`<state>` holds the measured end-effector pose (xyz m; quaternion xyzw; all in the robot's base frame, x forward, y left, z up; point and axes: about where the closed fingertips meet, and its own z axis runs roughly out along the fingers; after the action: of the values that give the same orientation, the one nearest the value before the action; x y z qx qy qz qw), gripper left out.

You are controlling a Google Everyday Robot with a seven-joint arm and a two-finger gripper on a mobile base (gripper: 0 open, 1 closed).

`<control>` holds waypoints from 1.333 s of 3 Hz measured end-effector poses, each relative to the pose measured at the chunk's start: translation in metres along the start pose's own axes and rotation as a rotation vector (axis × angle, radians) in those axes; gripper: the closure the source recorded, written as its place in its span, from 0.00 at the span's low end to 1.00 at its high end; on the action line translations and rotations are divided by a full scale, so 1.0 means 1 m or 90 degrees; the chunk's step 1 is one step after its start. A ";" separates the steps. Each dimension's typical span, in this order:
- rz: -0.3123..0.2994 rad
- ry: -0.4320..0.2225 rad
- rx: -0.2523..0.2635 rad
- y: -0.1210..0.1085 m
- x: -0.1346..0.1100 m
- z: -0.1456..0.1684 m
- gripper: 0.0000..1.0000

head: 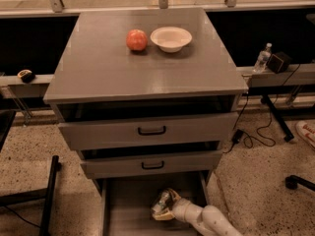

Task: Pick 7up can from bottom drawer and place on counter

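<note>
The bottom drawer [123, 205] is pulled open at the foot of the grey cabinet. My gripper [162, 208] is down inside it, right of its middle, on the white arm that comes in from the lower right. A small silvery-green thing, which looks like the 7up can [160, 201], sits right at the gripper's tip and is mostly covered by it. The counter [98, 68] is the flat grey top of the cabinet, well above the gripper.
A red-orange apple [137, 40] and a white bowl [171, 38] stand at the back of the counter. The two upper drawers [147, 130] with black handles stand slightly open above the gripper. A water bottle [262, 58] and cables lie to the right.
</note>
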<state>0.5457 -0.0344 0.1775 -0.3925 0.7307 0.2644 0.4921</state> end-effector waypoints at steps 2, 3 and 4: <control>-0.120 -0.116 -0.032 -0.033 -0.086 -0.128 1.00; -0.192 -0.105 -0.052 -0.054 -0.113 -0.172 1.00; -0.198 -0.107 -0.060 -0.054 -0.118 -0.174 1.00</control>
<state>0.5261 -0.1615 0.3522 -0.4999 0.6044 0.2505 0.5675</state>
